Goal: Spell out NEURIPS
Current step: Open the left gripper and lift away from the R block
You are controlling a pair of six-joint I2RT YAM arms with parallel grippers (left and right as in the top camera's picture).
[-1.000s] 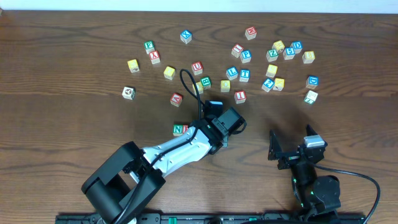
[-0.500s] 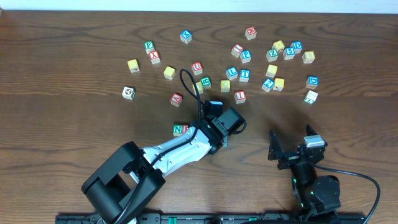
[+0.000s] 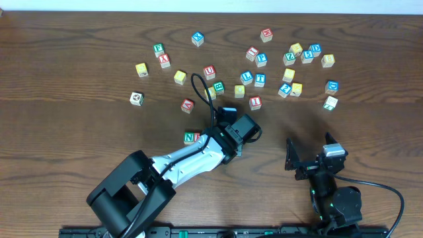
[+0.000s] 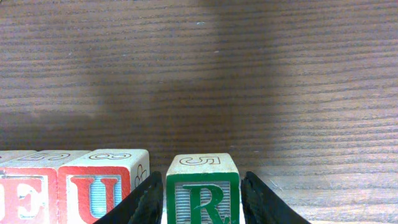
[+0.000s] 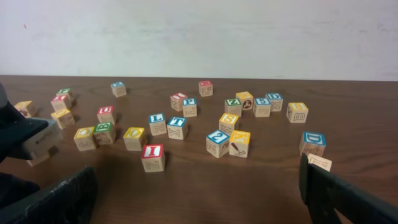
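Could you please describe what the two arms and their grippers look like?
The left arm has a white middle link between black joints, with a black cable looping above it. The right arm is mostly black, trailing its own black cable. The left fingers and right fingers are matte black.

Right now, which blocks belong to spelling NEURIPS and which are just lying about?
Job: green R, held by left gripper; red U; red E; green N; red I.
Lying about: blue L; blue T; red A.
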